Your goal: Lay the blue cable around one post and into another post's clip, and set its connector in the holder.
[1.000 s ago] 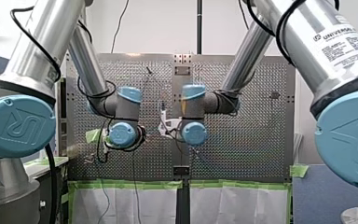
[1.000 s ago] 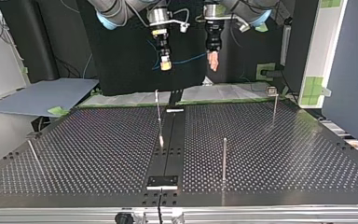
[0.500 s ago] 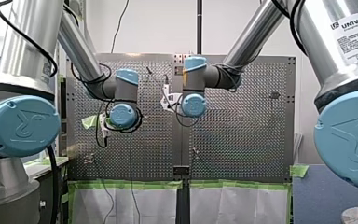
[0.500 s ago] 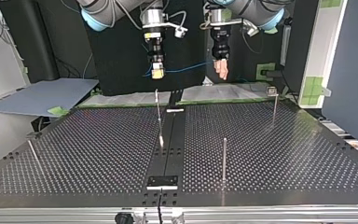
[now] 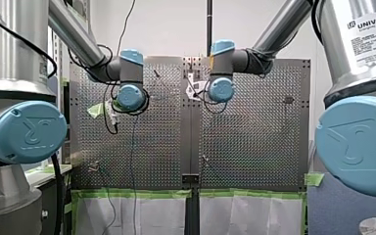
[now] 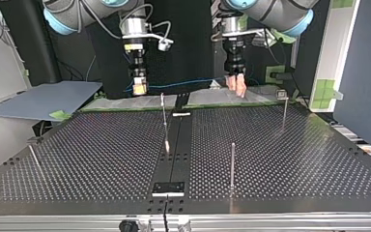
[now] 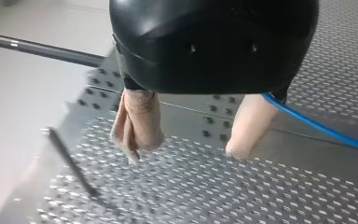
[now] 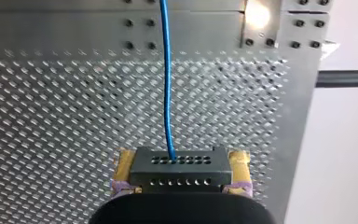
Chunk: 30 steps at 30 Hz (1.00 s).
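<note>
In the top view my right gripper [image 6: 138, 88] hangs over the table's far edge at the view's left, its yellow pads shut on the black connector [image 6: 138, 85]. The right wrist view shows the connector [image 8: 179, 170] clamped between the pads, with the blue cable [image 8: 167, 84] leading straight ahead from it. The cable [image 6: 183, 83] spans across to my left gripper [image 6: 236, 85], which is open with beige pads. In the left wrist view the gripper [image 7: 193, 140] holds nothing, and the cable [image 7: 317, 128] emerges from behind one finger [image 7: 249, 126]. In the front view the wrists hide both grippers.
Thin metal posts stand on the perforated table: one near the middle [image 6: 164, 116], one nearer the camera [image 6: 232, 164], one with a clip on top at the right [image 6: 284, 110], and a leaning one at the left [image 6: 34, 155]. A black holder plate [image 6: 169, 187] sits at the near edge.
Both arms have swung apart and come up. In the top view the right gripper with the connector went left, the left gripper went right, and the cable stretched between them.
</note>
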Tool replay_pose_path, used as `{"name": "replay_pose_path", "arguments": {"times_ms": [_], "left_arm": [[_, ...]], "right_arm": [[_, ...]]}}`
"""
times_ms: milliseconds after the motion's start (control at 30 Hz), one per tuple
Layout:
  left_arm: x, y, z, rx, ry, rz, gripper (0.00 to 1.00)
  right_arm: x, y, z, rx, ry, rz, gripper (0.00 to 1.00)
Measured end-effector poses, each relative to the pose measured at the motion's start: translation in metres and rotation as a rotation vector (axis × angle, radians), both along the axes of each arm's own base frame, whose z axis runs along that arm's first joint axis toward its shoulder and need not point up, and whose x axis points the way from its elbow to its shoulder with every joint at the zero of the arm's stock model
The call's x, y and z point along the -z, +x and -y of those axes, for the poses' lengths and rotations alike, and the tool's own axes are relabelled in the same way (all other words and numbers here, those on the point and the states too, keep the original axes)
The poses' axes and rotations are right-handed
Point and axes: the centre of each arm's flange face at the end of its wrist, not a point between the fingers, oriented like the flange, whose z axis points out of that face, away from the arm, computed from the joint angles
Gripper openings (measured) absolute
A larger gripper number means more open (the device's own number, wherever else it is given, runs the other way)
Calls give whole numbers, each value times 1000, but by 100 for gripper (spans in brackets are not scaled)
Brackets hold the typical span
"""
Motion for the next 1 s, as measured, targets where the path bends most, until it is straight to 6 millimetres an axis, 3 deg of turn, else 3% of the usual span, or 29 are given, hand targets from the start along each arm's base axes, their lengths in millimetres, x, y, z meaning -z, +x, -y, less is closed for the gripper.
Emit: {"name": "replay_pose_path", "arguments": {"times_ms": [267,700,1000], "left_arm": [[-39,-3,-8,-1,-28,29,100],[-67,2,-15,-14,-58,50,100],[-98,21,-14,-22,-90,87,100]], "right_arm": [[-42,-11,1,5,-40,-21,16],[-128,-18,-14,-12,-97,33,16],[-155,-13,-12,-38,-96,21,16]]}}
